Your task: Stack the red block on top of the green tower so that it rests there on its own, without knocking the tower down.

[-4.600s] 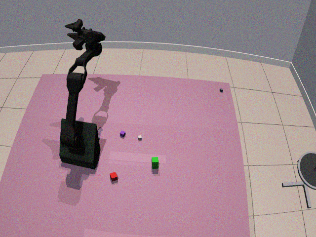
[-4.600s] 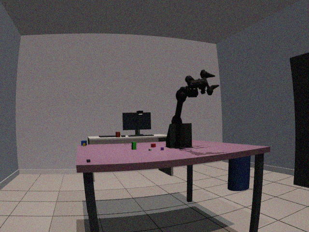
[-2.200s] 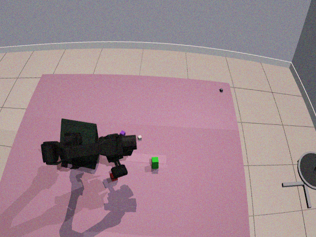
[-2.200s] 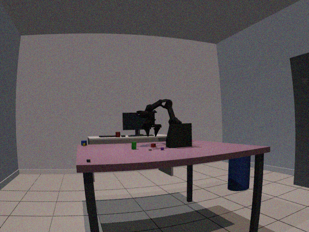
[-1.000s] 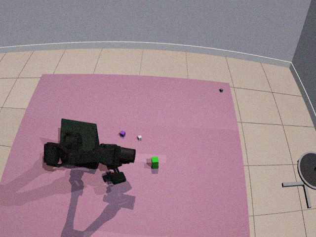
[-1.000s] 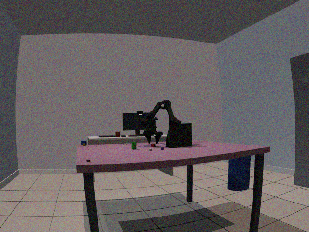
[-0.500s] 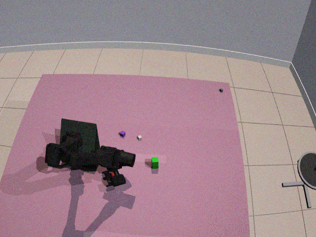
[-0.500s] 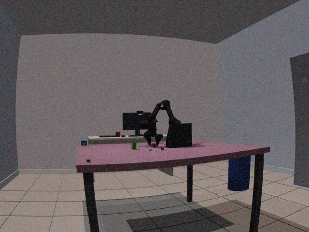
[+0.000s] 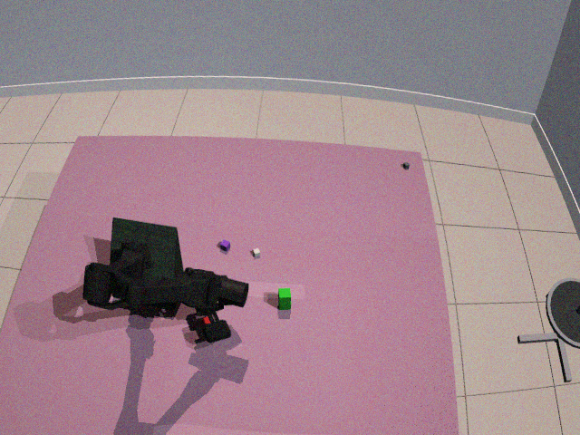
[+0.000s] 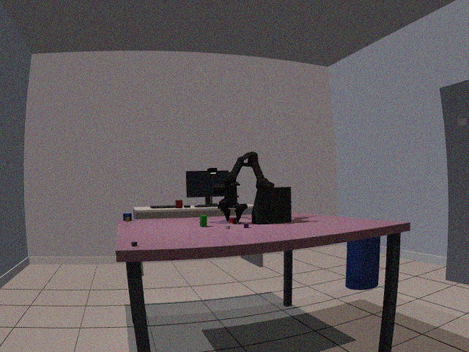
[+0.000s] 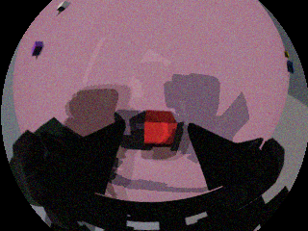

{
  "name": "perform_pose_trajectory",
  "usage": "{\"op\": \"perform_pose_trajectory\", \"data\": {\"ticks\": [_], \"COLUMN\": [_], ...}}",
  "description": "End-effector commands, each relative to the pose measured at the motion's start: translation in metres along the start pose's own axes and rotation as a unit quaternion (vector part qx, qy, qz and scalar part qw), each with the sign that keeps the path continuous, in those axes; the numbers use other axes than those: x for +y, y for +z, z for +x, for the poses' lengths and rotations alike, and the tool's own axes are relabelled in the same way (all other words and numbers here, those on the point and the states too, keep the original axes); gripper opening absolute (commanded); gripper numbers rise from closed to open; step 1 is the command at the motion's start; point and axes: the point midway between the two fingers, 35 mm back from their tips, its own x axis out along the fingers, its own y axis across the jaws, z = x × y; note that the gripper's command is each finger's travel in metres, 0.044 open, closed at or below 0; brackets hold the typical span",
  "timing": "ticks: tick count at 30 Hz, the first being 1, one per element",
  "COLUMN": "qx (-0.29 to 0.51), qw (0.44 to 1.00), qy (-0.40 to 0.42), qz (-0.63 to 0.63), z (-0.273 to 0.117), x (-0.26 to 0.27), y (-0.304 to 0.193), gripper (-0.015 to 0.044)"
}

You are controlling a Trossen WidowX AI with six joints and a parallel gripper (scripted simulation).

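Observation:
The red block (image 9: 206, 320) (image 10: 231, 220) (image 11: 161, 133) sits on the pink table top. My gripper (image 9: 204, 326) (image 10: 233, 221) (image 11: 157, 125) is open and low, with its fingertips close to the table on either side of the block. In the wrist view, gaps show between the block and both fingers, and its top face looks darker than its front. In the top view the gripper hides part of the block. The green tower (image 9: 284, 298) (image 10: 203, 221) stands upright on the table, to the right of the gripper in the top view; it is not in the wrist view.
A purple block (image 9: 225, 245) (image 10: 246, 225) (image 11: 38, 48) and a small white block (image 9: 256, 253) (image 10: 227, 227) (image 11: 63, 6) lie beyond the arm in the top view. A dark block (image 9: 406, 165) (image 10: 134, 243) lies near a far table corner.

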Motion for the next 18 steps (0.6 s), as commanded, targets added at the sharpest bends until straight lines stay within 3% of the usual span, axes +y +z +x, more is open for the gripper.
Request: {"op": "perform_pose_trajectory", "data": {"ticks": [1,8,15,18], "qx": [0.001,0.001,0.001,0.001], "qw": [1.0,1.0,1.0,1.0], "qy": [-0.001,-0.001,-0.001,-0.001], "qz": [-0.002,-0.002,-0.002,-0.002], "z": [0.0,0.0,0.0,-0.0041], "x": [-0.0003,-0.0003,-0.0003,-0.0002], "y": [-0.0002,-0.0002,-0.0002,0.0002], "gripper": [0.0282,0.0099,0.0052,0.0]}}
